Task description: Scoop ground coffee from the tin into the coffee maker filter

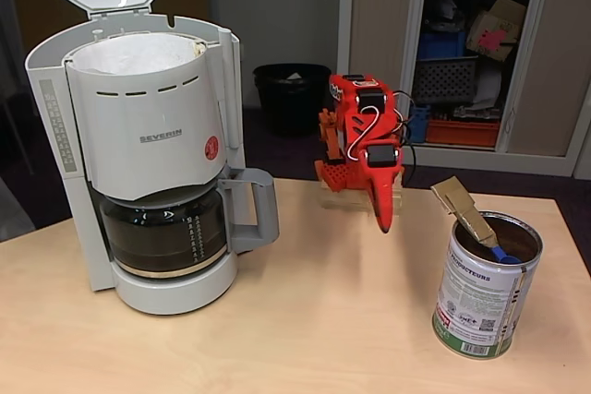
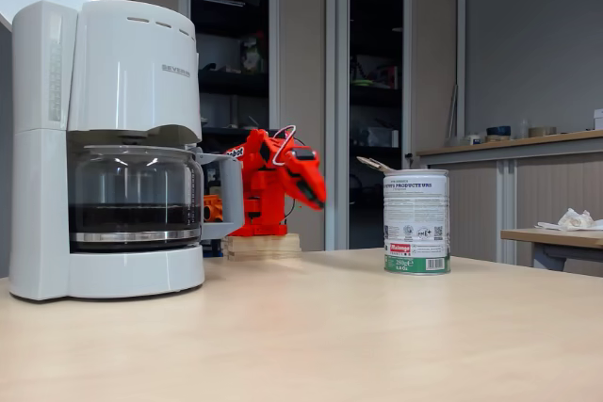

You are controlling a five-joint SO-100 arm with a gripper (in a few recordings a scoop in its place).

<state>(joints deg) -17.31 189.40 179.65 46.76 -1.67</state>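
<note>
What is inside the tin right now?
In the tin a blue scoop rests against dark ground coffee, its handle clipped by a wooden clothespin sticking out past the rim. The scoop's bowl and the coffee's depth are hidden.

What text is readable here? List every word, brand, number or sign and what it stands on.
"SEVERIN": front of the white coffee maker, and its side in a fixed view.
"PRODUCTEURS", partly cut off: label of the tin.
QR code: low on the tin's label; fine print beside it too small to read.
Carafe scale marks: unreadable.
</note>
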